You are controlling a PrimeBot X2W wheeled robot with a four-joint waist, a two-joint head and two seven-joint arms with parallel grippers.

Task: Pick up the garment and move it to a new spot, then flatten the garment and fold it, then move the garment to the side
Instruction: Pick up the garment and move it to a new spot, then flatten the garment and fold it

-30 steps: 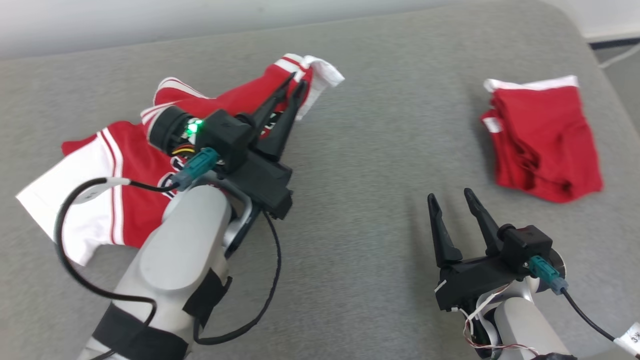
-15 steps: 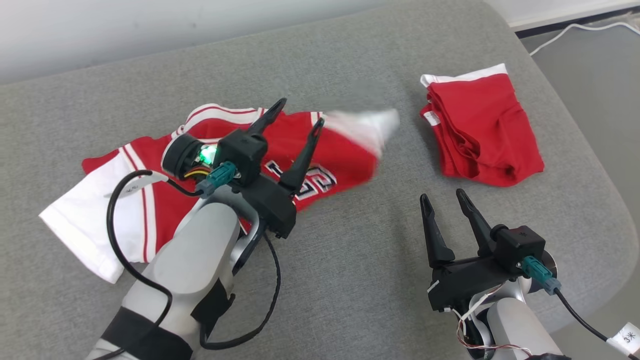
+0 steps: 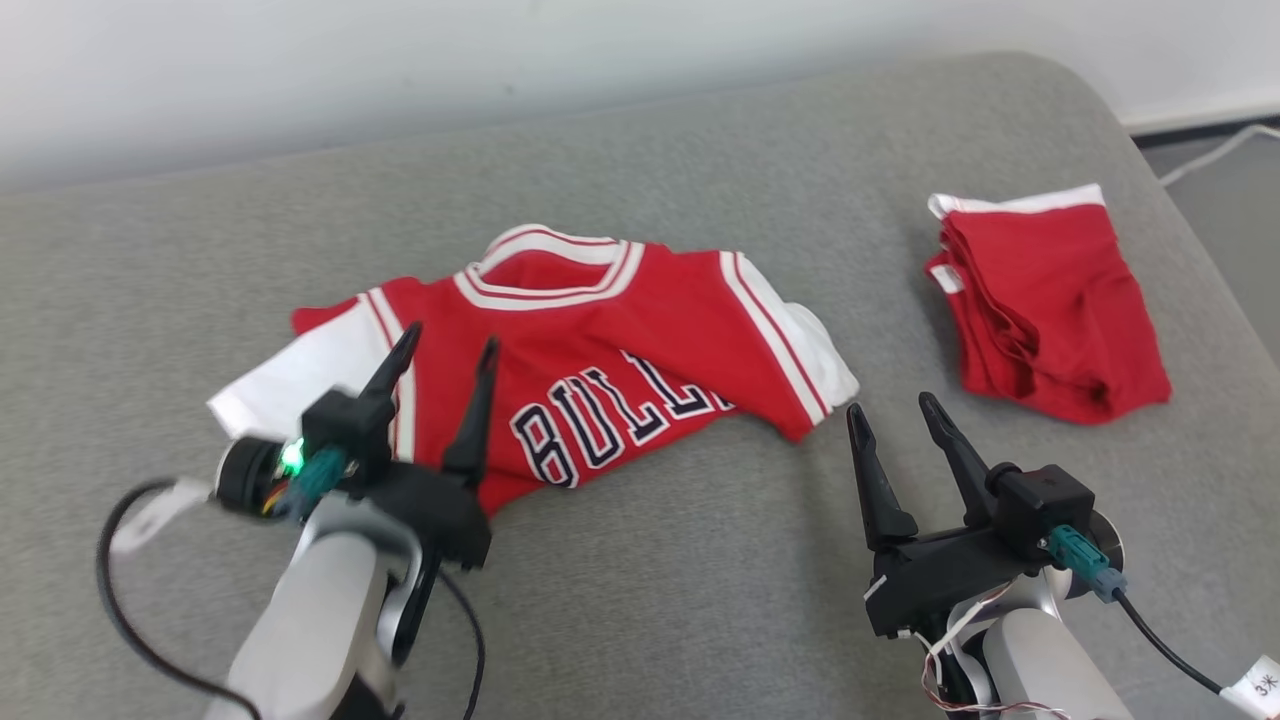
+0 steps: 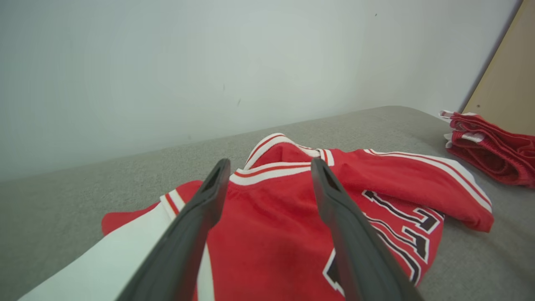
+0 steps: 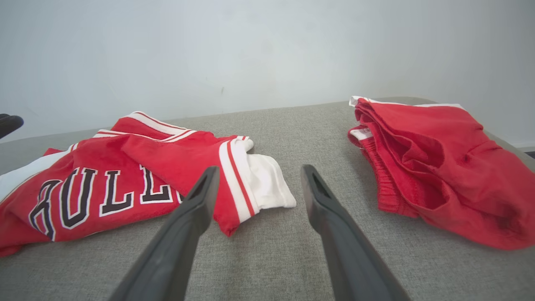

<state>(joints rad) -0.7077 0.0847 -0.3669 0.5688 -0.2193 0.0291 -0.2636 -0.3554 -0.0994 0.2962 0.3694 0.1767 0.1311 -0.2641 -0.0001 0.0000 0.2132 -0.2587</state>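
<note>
While jersey lay rumpled on cushion, left gripper hovered over it, wide open, empty; right gripper open, empty, near shorts.

The jersey is red with white stripes and dark lettering, the shorts red.

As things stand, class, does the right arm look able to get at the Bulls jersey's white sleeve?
Probably yes. The right arm holds its jaws open just short of the white sleeve of the Bulls jersey, with bare grey cushion between; the red shorts lie off to the side, apart.
</note>
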